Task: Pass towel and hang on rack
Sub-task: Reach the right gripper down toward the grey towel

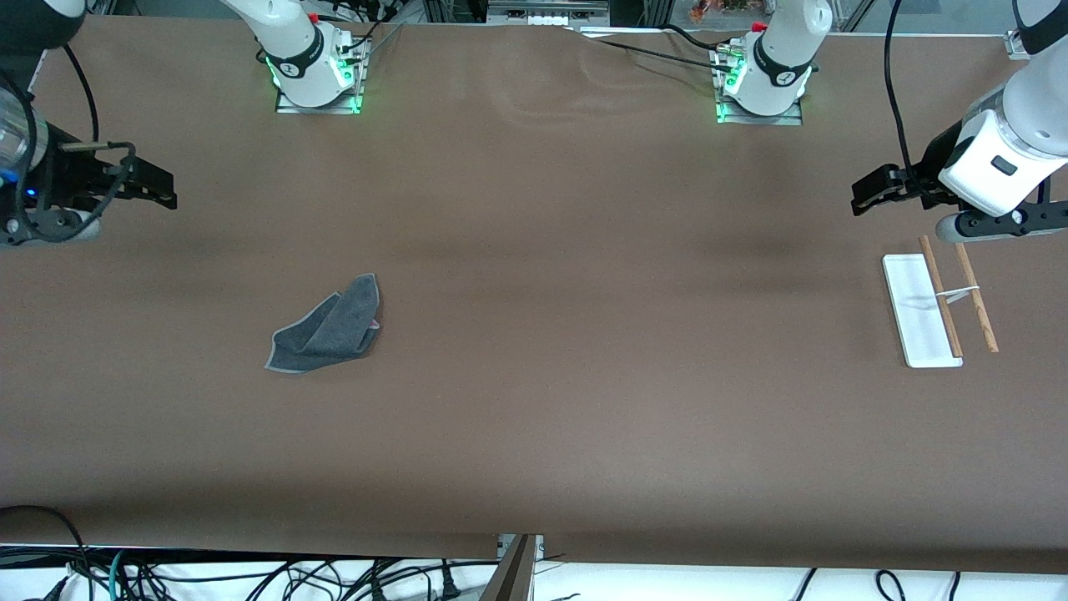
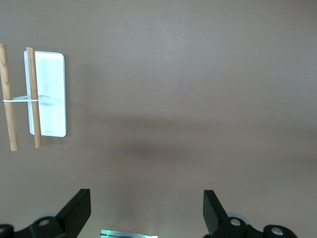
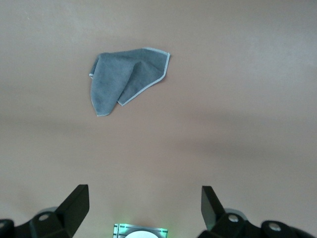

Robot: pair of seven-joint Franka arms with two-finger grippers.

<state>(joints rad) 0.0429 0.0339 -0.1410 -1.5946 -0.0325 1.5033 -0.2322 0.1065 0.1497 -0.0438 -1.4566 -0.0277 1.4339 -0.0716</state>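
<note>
On bare table (image 1: 534, 417), towel (image 1: 329, 327) lies well apart from rack (image 1: 926, 313).

Left pincer (image 1: 863, 199) raised at its table end, fingers spread, right pincer (image 1: 163, 188) likewise, left waiting, right already moving

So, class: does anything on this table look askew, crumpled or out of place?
Only the towel: it lies crumpled and folded over on the table toward the right arm's end, a bit of pink showing. The rack stands upright and bare.

One towel (image 1: 328, 328), one rack (image 1: 926, 310) with seemingly two rods, two arms.
</note>
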